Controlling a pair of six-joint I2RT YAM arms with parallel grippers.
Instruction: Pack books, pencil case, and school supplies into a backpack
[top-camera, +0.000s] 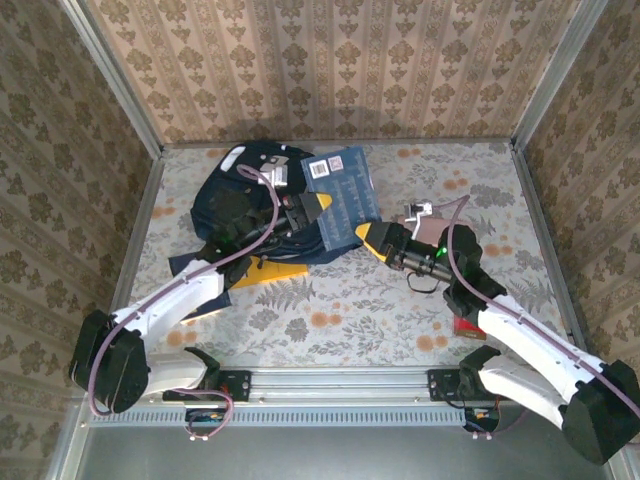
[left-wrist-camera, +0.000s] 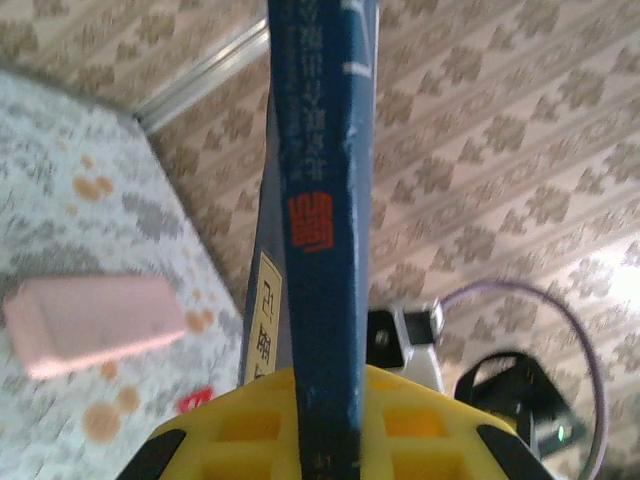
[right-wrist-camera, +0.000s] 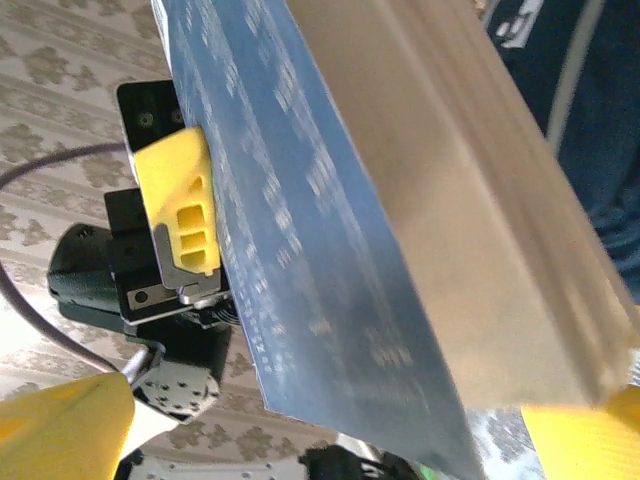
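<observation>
Glossy, smooth cover on navy book (right-wrist-camera: 300, 250), matt cream paper page edges; soft matt cloth of navy backpack (top-camera: 222, 205); smooth yellow plastic on left gripper's fingers (left-wrist-camera: 220, 430); matt pink box (left-wrist-camera: 95, 325); brushed metal rail (top-camera: 330, 383).

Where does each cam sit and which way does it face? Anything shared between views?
Top external: fixed above and behind the bases, looking down on the table; both arms, left gripper and right gripper show.
Left wrist: on the left wrist, looking along its yellow fingers at the navy book clamped between them, pink box beyond.
Right wrist: on the right wrist, looking past its open fingers at that book, left gripper behind it.
Shared: all three show the navy book.
</observation>
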